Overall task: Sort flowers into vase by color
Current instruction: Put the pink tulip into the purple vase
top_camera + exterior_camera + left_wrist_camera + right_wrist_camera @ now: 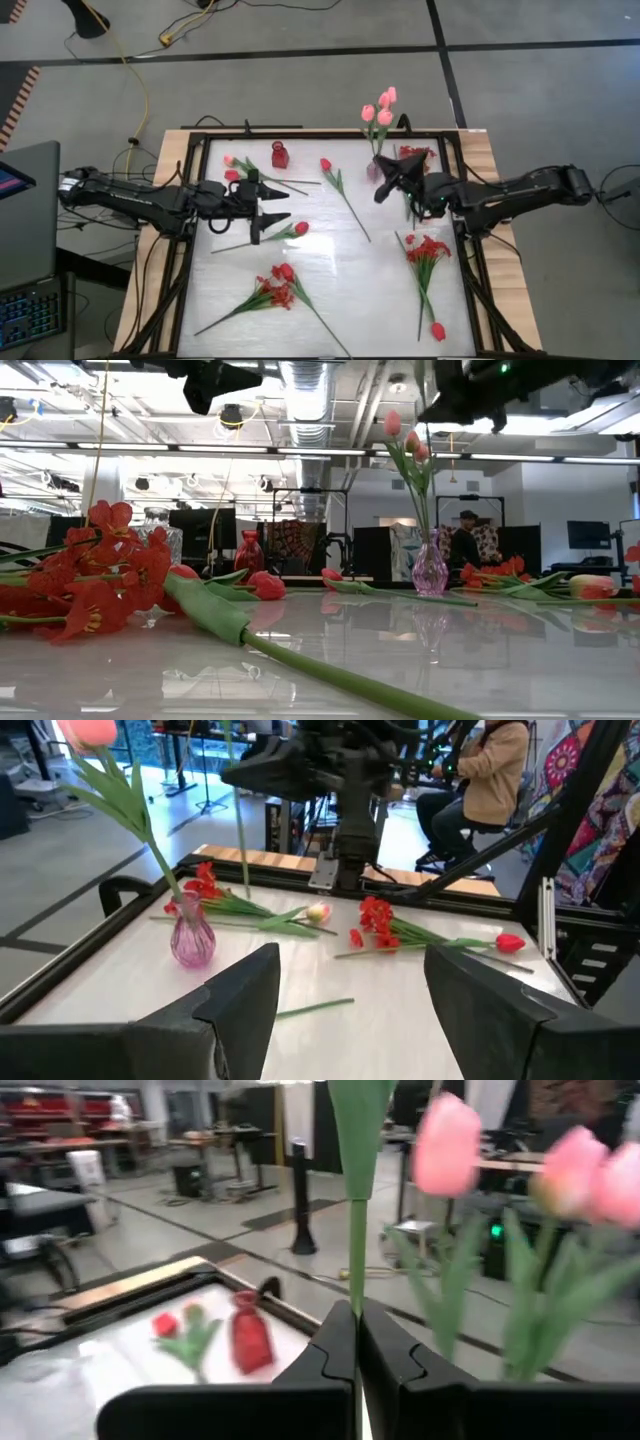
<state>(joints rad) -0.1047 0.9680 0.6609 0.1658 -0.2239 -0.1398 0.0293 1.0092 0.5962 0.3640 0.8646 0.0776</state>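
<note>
The right gripper (355, 1342) has its fingers clamped on a pink tulip's stem (357, 1230), held upright over the pink vase (373, 169) at the table's (330, 290) far edge, beside the pink tulips (382, 106) already standing there. If the stem tip misses the narrow neck, it could tip the vase over. The left gripper (266, 212) hovers above the table, fingers apart.

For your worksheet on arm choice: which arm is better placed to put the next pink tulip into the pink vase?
The right. Its gripper is shut on a green stem beside the pink vase. The left gripper is open and empty, across the table.
</note>
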